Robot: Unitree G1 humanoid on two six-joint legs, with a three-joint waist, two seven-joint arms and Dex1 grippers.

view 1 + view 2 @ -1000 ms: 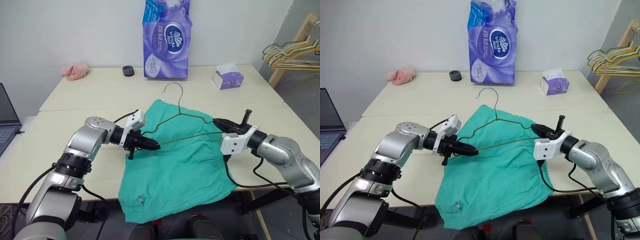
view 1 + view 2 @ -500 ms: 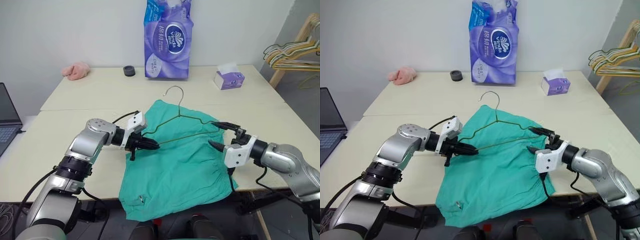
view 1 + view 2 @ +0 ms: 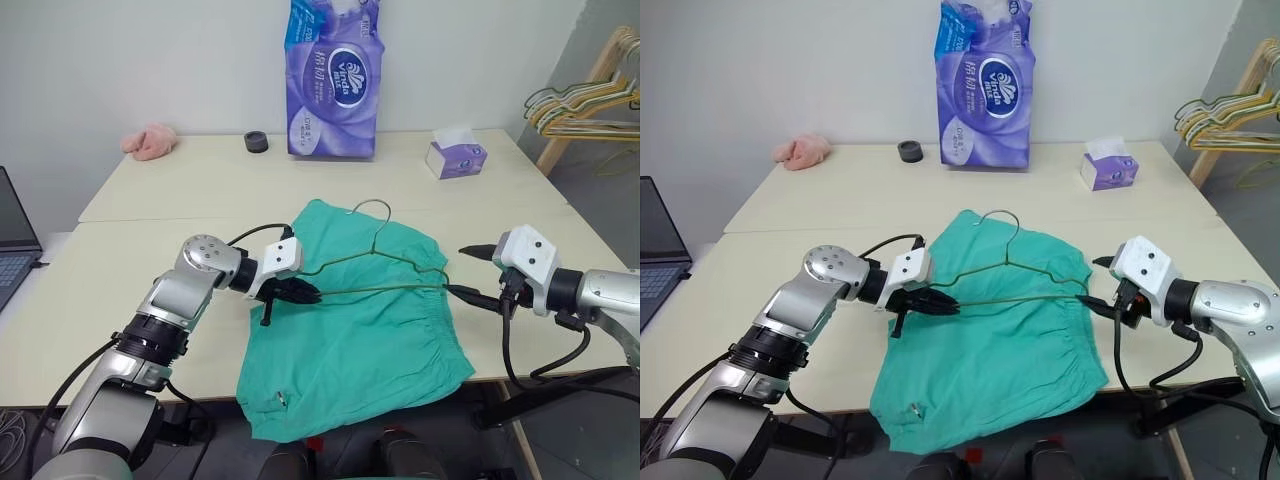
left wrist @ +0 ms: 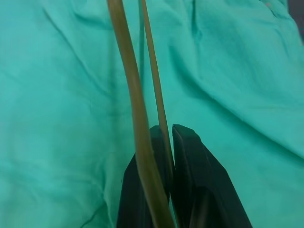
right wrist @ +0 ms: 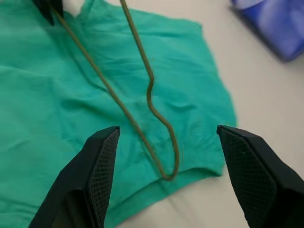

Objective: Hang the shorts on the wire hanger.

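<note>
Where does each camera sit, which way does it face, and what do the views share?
Head cameras: look forward and down at the table; both arms show.
Left wrist view: looks along the shut left pincer clamping the wire hanger over the shorts.
Right wrist view: looks between the open right pincer fingers.
Shared: hanger and shorts appear in every view.

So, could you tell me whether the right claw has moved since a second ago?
Yes. The right claw has let go of the thin olive-green wire hanger and drawn back toward the pale table's right edge, now open.
</note>
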